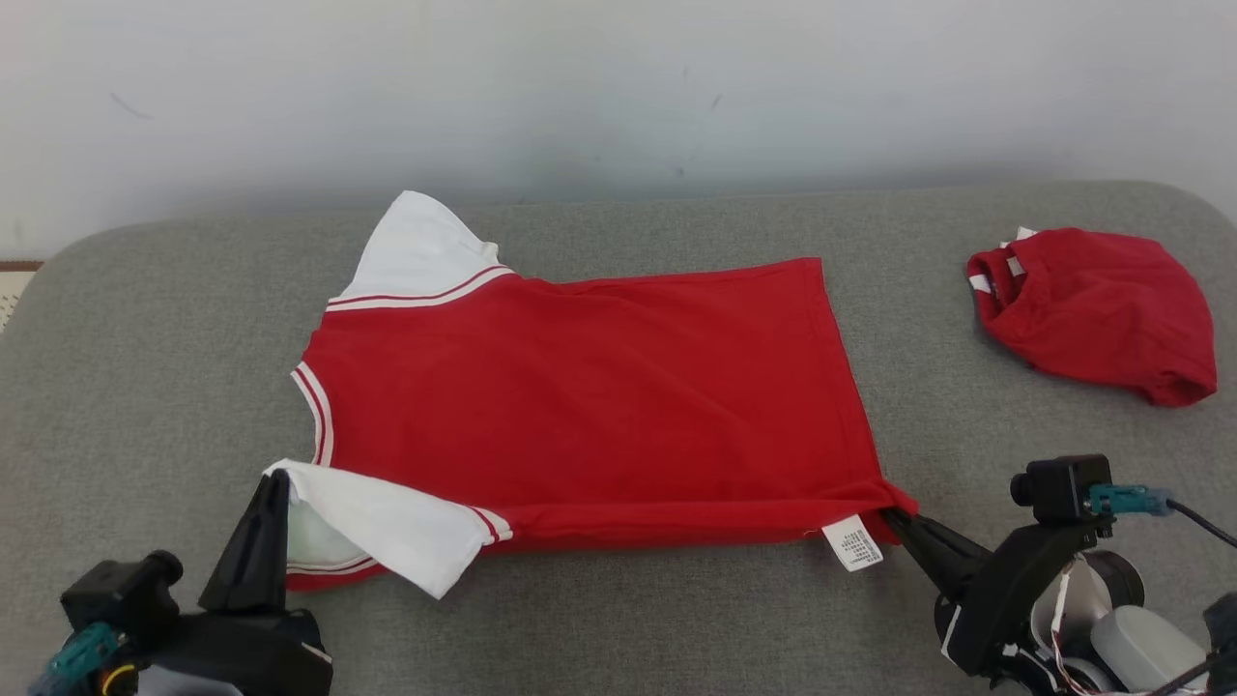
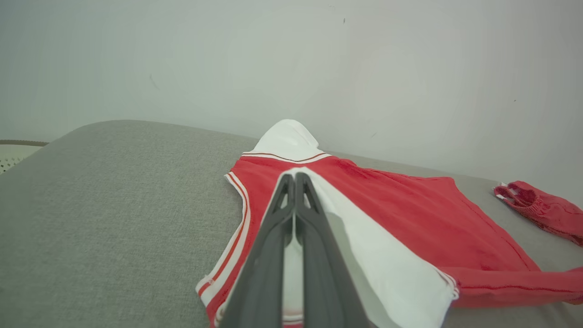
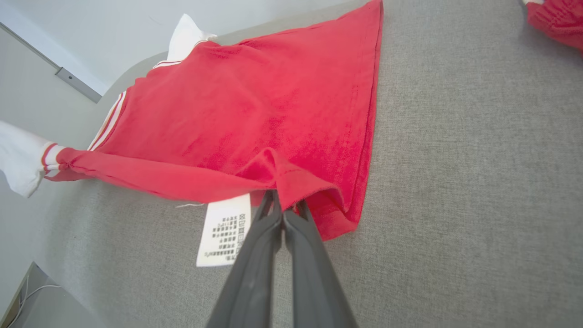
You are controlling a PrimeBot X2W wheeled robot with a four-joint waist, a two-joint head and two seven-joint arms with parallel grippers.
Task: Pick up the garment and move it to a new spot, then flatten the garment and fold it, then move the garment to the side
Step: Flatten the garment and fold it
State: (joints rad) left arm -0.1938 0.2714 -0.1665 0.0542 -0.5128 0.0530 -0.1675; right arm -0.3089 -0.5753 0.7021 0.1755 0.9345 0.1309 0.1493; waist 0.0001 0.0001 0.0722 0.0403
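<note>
Grey bench [image 1: 145,338] carries the red garment [image 1: 580,387], spread flat mid-surface; a smaller red bundle [image 1: 1092,309] sits well apart on the right; left pincer [image 1: 276,481] is clamped on the white sleeve [image 1: 387,527]; right pincer [image 1: 894,512] pinches the hem corner [image 1: 884,495], looks like just beside the label [image 1: 854,541].

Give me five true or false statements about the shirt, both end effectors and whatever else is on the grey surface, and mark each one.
1. The left end effector is shut on the near white sleeve of the red shirt with white sleeves. True.
2. The right end effector grips the shirt's collar. False: it pinches the hem corner beside the white care label.
3. The shirt lies bunched in a heap. False: it is spread mostly flat.
4. A crumpled red garment lies apart from the shirt, on the robot's right. True.
5. Everything rests on bare wood. False: it is a grey fabric surface.
</note>
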